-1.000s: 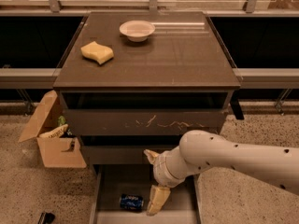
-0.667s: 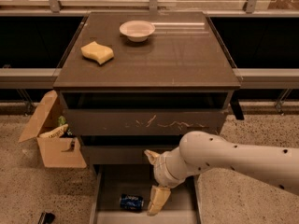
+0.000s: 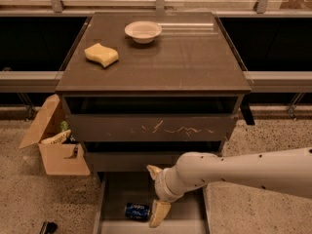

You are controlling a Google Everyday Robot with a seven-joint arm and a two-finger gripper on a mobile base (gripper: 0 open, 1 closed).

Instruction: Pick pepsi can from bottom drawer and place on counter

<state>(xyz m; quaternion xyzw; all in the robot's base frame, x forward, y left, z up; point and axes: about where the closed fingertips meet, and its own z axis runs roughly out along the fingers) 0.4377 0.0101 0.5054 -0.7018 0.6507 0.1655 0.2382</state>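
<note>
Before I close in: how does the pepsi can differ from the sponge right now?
The pepsi can is dark blue and lies on its side in the bottom drawer; the sponge is yellow and rests flat on the counter. The open gripper hangs just right of the can, while the sponge sits far from it. Both are small and ungrasped.

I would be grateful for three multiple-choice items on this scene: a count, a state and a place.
1. How many things lie on the counter? A none B two C five
2. The gripper, over the bottom drawer beside the pepsi can, is: A open B shut on the can C shut, empty
3. Where is the pepsi can? A on the counter B in the gripper C in the bottom drawer
Key: B, a bowl and a sponge; A, its fingers stand apart; C, it lies on the drawer floor.
</note>
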